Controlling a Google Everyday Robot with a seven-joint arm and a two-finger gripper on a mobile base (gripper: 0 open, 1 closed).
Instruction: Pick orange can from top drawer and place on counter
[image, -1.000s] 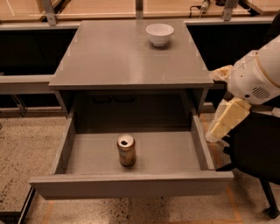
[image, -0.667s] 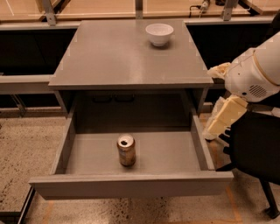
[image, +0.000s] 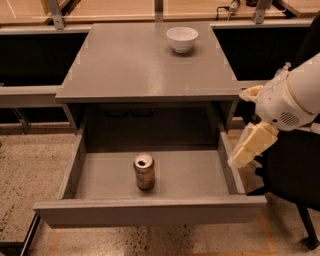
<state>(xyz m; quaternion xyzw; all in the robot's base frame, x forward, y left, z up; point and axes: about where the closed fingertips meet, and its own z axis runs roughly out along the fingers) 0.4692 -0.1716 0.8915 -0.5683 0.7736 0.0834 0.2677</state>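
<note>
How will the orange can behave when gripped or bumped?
Upright and taller than wide, the orange can would likely tip if bumped, then roll on the flat floor of the top drawer. Its opened top suggests it is light, easily dented. The gripper hangs outside the right wall.

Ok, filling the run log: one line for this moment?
orange can: upright in top drawer | gripper: at drawer's right wall, apart from can

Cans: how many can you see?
1. The orange can stands upright in the top drawer, near its front. The gripper hangs outside the drawer's right wall. No other can shows.
</note>
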